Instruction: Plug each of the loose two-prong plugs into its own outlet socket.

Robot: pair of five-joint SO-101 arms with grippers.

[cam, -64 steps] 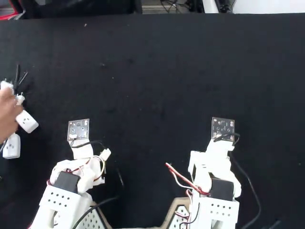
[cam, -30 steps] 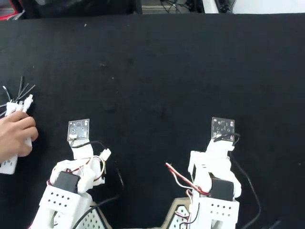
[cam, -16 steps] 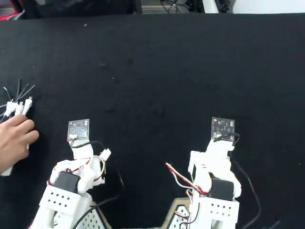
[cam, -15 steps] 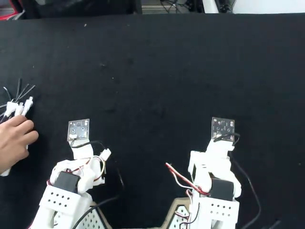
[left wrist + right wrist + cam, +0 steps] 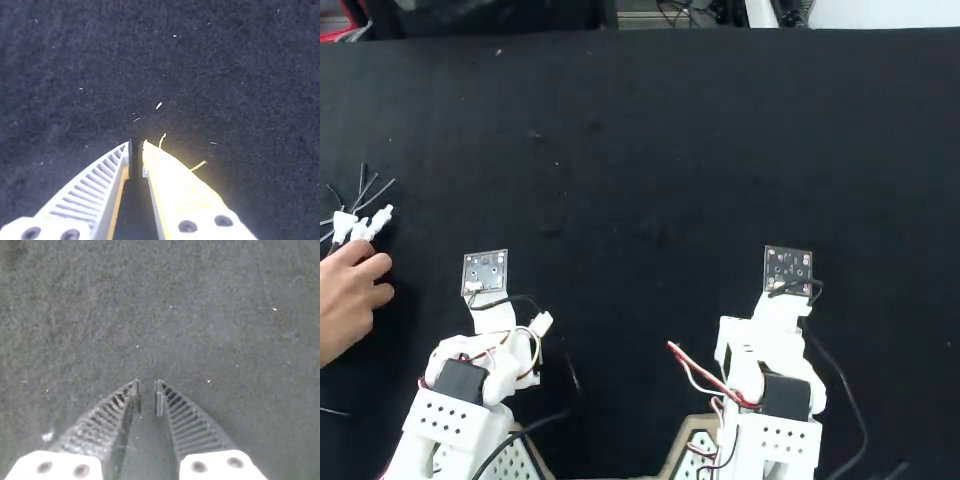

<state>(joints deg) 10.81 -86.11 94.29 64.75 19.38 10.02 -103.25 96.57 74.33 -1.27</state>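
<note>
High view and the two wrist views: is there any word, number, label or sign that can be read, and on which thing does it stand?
None can be read.
Square board on one arm, and the square board on the other: small dots, too small to read as print.
White plugs by the hand: no print visible.
Black table: no print.
</note>
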